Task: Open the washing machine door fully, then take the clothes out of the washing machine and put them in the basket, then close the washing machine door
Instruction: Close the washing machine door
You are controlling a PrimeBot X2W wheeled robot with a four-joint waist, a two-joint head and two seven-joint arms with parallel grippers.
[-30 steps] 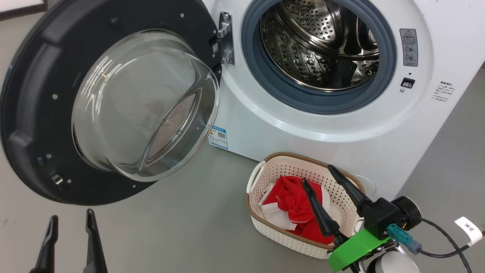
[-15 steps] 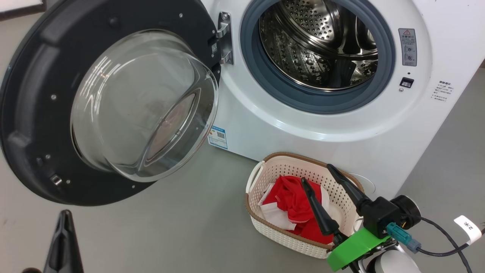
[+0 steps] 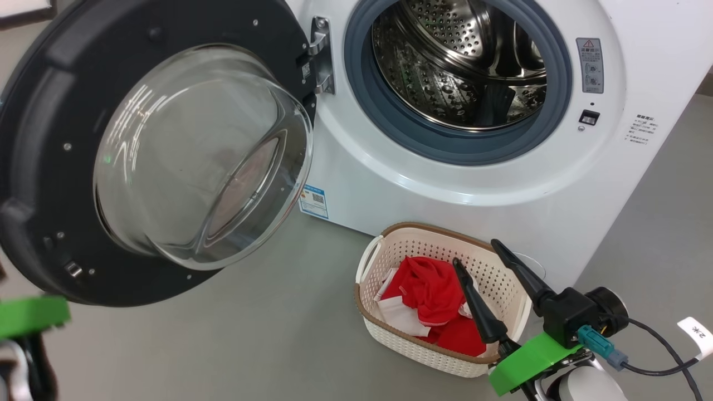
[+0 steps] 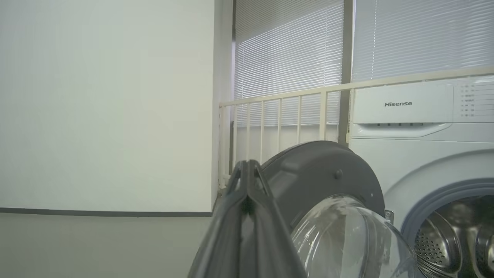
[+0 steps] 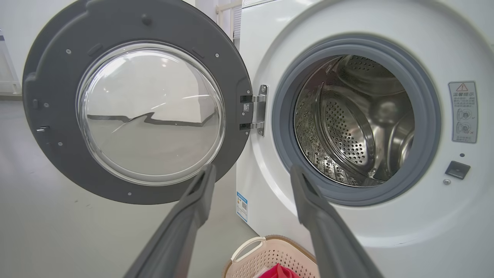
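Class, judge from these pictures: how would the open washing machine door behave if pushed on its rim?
The washing machine door probably swings as one rigid piece about its hinge. Its glass bowl looks smooth, so likely slippery to push.

Grey floor (image 3: 267, 334) under the white washing machine (image 3: 434, 195), with the cream basket (image 3: 406, 342) just beside its front.
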